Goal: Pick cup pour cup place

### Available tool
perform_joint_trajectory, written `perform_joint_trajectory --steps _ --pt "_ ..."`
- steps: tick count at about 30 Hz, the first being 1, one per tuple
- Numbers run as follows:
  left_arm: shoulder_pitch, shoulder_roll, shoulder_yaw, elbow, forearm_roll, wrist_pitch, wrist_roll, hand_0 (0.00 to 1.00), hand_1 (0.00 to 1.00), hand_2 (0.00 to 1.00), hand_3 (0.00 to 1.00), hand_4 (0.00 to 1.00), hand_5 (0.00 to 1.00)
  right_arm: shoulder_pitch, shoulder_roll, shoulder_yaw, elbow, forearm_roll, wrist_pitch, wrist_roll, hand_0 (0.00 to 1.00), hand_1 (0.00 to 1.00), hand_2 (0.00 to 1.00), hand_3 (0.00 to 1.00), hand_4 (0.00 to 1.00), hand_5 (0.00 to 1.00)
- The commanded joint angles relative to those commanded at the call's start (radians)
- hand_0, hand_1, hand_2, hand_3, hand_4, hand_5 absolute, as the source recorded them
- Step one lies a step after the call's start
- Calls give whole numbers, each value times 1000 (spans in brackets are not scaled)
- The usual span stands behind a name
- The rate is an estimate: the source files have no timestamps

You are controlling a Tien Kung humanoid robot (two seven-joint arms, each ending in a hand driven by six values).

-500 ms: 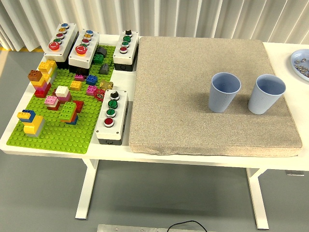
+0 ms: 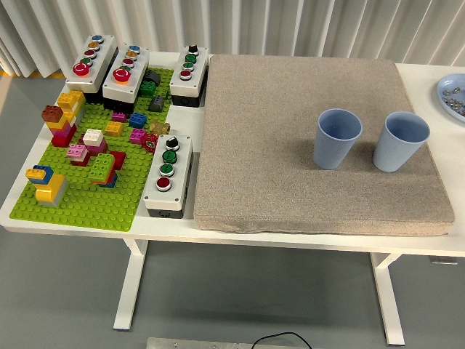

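Nothing of the task is showing as done yet. Two blue cups are standing upright on a beige mat (image 2: pixel 290 109) that is covering the right part of the white tabletop (image 2: pixel 429 76). The left cup (image 2: pixel 337 138) and the right cup (image 2: pixel 400 141) are sitting side by side, near each other but not touching, toward the mat's right half. Whether either one is holding anything cannot be told from this angle; their insides are looking plain blue.

Neither robot hand is appearing in the head view, so whether their fingers are spread or curled cannot be said. No person is showing at the far side either.

To the left of the mat, a green brick baseplate (image 2: pixel 80 196) with coloured bricks is lying beside several grey push-button boxes (image 2: pixel 168 174), all well apart from the cups. At the far right edge a blue plate (image 2: pixel 445 89) with small items is peeking in.

Judging from this, the whole sequence is remaining ahead: reaching for one cup, lifting it, tipping it over the other, and setting it down again. With the cups standing this close, the grasp is likely calling for care not to nudge the neighbour.
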Motion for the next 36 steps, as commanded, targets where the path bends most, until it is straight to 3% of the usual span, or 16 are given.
perform_joint_trajectory --steps 4,5,7,10,11,18,24,36 --pt "-1 -1 -3 0 6 0 1 716 777 820 700 499 965 -88 -14 24 32 -63 132 -20 862 824 879 852 756 543" --pt "-1 -1 0 0 3 0 0 718 777 820 700 498 965 -113 -13 32 34 -86 172 -22 863 835 911 901 814 317" --pt "-1 -1 3 0 3 -1 0 718 777 820 700 498 965 -149 -5 42 33 -117 233 -24 863 835 911 901 814 317" --pt "0 -2 9 0 -2 -2 0 718 777 820 700 498 965 -185 13 52 23 -154 281 -24 863 835 911 901 814 317" --pt "0 -2 12 0 -3 -2 -1 719 777 820 700 498 966 -193 19 53 19 -163 293 -24 874 855 946 950 850 250" --pt "1 -4 31 0 -18 -3 -3 719 775 820 698 498 965 -198 61 35 -49 -221 319 -22 879 866 954 965 863 237" --pt "0 -4 38 0 -24 -3 -4 719 776 820 697 497 965 -194 72 44 -74 -231 323 -27 882 872 959 970 861 242" --pt "-9 -11 43 0 -22 -5 -3 720 775 821 696 500 967 -140 133 50 -181 -294 276 18 886 871 967 971 864 219"
